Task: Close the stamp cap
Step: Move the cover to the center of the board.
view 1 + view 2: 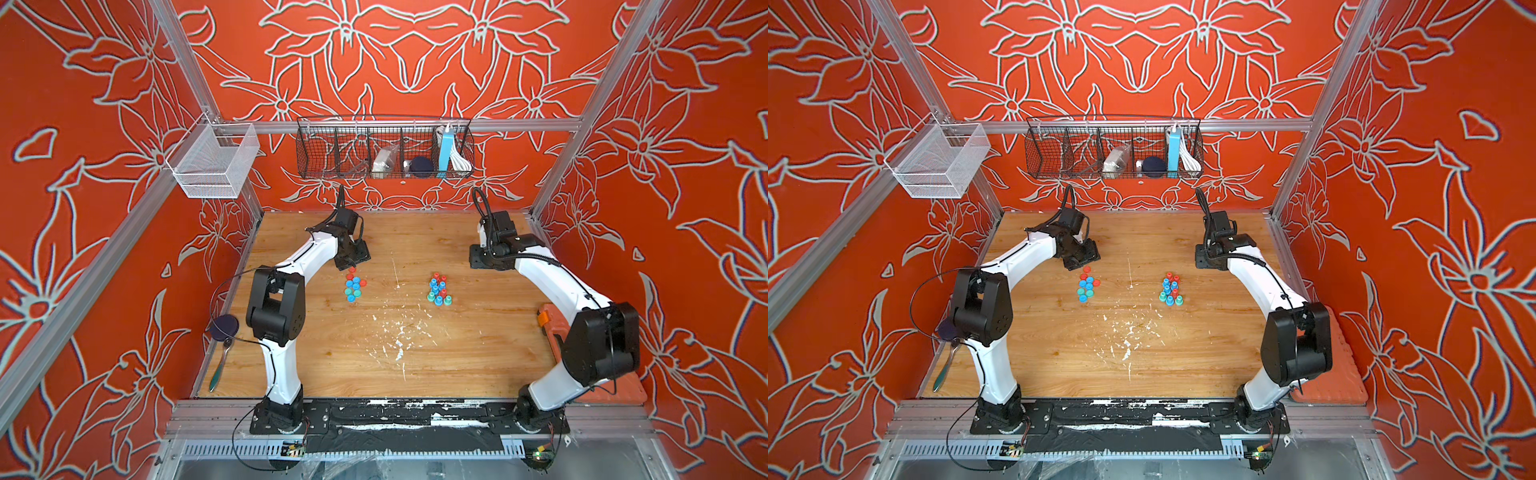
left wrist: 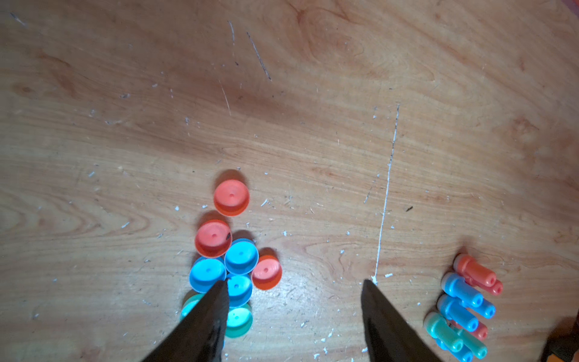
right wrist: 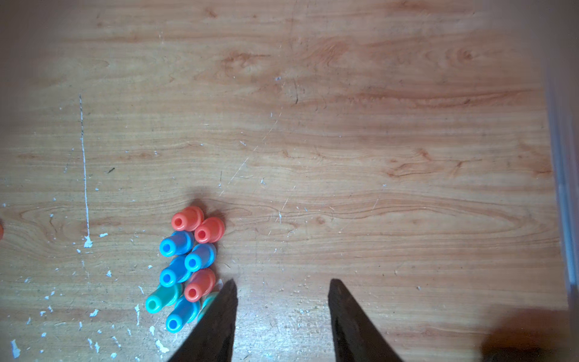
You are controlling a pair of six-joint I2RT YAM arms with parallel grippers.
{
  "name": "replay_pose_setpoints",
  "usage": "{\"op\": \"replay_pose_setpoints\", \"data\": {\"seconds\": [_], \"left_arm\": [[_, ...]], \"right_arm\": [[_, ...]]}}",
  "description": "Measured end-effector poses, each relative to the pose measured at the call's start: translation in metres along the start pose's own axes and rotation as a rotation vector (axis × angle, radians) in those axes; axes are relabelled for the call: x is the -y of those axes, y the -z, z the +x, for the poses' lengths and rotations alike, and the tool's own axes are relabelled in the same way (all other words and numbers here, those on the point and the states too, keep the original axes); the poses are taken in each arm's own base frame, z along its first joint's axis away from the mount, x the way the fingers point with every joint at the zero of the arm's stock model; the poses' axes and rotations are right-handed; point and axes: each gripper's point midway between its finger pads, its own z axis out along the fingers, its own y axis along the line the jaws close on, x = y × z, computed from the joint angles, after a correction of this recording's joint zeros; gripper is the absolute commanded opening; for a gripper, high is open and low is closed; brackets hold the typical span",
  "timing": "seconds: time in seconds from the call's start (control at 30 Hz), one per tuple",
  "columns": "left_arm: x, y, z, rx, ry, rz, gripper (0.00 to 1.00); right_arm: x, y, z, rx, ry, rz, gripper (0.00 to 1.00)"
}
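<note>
Several loose stamp caps [image 2: 241, 257], red, blue and teal, lie bunched on the wooden table [image 1: 415, 357], left of centre in both top views [image 1: 354, 287] [image 1: 1086, 287]. Several stamps [image 3: 200, 254] in the same colours stand packed together to their right [image 1: 439, 289] [image 1: 1170, 289] [image 2: 460, 290]. My left gripper [image 2: 294, 283] hangs open just behind the caps, one finger over the cluster's edge, nothing between the jaws. My right gripper [image 3: 282, 282] is open beside the stamps, over bare wood. None of the stamps carries a cap.
A white mesh basket [image 1: 212, 162] hangs on the left frame and a black wire basket [image 1: 384, 149] on the back rail. An orange case [image 1: 552, 320] lies at the table's right edge. A dark disc [image 1: 223, 326] and a teal-handled spoon [image 1: 217, 372] lie at its left edge.
</note>
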Motion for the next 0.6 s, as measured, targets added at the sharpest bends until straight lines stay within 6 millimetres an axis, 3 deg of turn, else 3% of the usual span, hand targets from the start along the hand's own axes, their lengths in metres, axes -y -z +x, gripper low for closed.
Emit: {"op": "replay_pose_setpoints", "data": {"seconds": [0.27, 0.6], "left_arm": [[0.002, -0.024, 0.005, -0.053, -0.014, -0.041, 0.63], [-0.001, -0.039, -0.001, -0.063, -0.016, -0.085, 0.62]], "right_arm": [[-0.004, -0.010, 0.007, -0.045, -0.005, -0.016, 0.46], [-0.008, -0.014, -0.003, -0.051, -0.009, -0.026, 0.44]]}}
